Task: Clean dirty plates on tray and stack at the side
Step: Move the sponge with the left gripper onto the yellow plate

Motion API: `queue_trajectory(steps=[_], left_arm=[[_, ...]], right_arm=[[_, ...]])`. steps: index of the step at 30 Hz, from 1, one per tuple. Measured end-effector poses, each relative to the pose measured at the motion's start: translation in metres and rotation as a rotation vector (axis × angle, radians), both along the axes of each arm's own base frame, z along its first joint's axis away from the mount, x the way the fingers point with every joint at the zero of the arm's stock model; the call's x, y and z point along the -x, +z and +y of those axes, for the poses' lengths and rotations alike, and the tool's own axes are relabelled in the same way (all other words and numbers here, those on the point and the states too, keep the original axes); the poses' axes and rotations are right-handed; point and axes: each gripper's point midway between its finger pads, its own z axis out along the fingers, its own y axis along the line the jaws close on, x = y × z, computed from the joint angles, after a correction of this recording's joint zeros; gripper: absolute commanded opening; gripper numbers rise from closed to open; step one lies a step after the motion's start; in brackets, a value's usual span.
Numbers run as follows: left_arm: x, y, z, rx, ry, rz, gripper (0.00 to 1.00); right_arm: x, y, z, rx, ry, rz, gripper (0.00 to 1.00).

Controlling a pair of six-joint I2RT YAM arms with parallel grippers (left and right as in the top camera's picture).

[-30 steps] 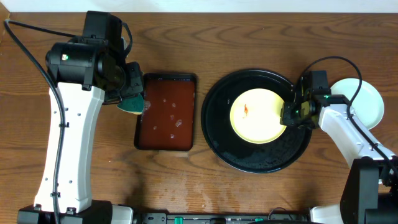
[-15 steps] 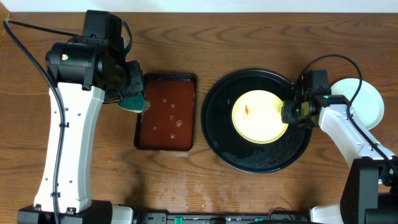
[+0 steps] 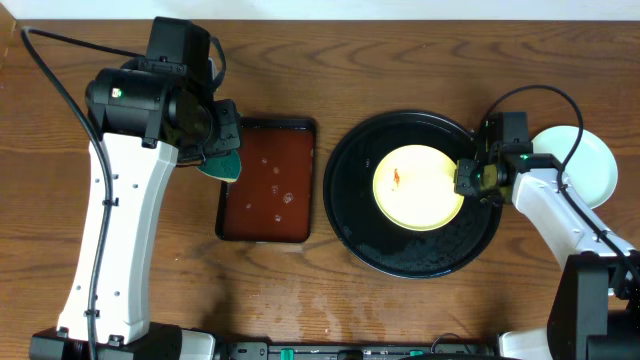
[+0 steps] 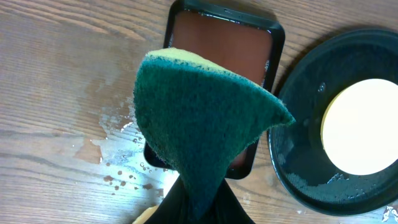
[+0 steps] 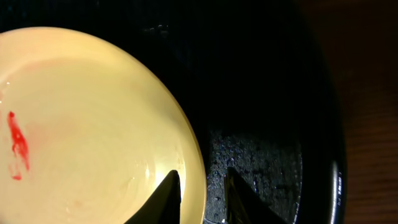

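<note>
Wooden counter (image 3: pixel 400 60). The glossy black tray (image 3: pixel 420 255) sits on your right, wet in patches. The pale yellow plate (image 3: pixel 420 195) lies inside it. Your right claw (image 5: pixel 204 186) is narrow astride the rim, and I can't tell if it's biting. Lift carelessly and that slick rim may slip. Your left claw (image 4: pixel 193 199) clamps the green sponge (image 4: pixel 199 118). The red smear (image 5: pixel 17 144) is uncleaned.

Yellow plate (image 3: pixel 415 190) on black tray (image 3: pixel 420 258).
It lay flat, red-smeared; a pale plate (image 3: pixel 592 165) sat by the table's (image 3: pixel 280 60) right edge.

Table (image 3: pixel 330 300) (black tray (image 3: pixel 410 252), brown tray (image 3: pixel 268 215), plate (image 3: pixel 598 176))
</note>
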Motion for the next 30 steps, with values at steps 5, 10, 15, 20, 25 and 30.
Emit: queue_trajectory(steps=[5,10,15,20,25,30], left_arm=[[0.000,0.000,0.000,0.000,0.000,-0.002,0.08],[0.000,0.000,0.000,0.000,0.000,-0.002,0.08],[0.000,0.000,0.000,0.000,0.000,-0.002,0.08],[0.000,0.000,0.000,0.000,0.000,-0.002,0.09],[-0.001,0.000,0.000,0.000,0.000,-0.005,0.08],[-0.013,0.004,-0.002,0.009,0.000,-0.056,0.08]], right_arm=[[0.005,-0.009,0.002,-0.014,0.006,0.004,0.18],[0.008,-0.012,0.004,-0.023,0.008,0.012,0.15],[0.015,-0.018,0.003,-0.018,0.007,0.029,0.15],[0.020,-0.022,0.002,-0.015,0.010,0.041,0.02],[0.016,-0.020,0.006,-0.034,0.012,0.024,0.01],[0.013,-0.019,0.011,-0.065,0.022,0.011,0.01]])
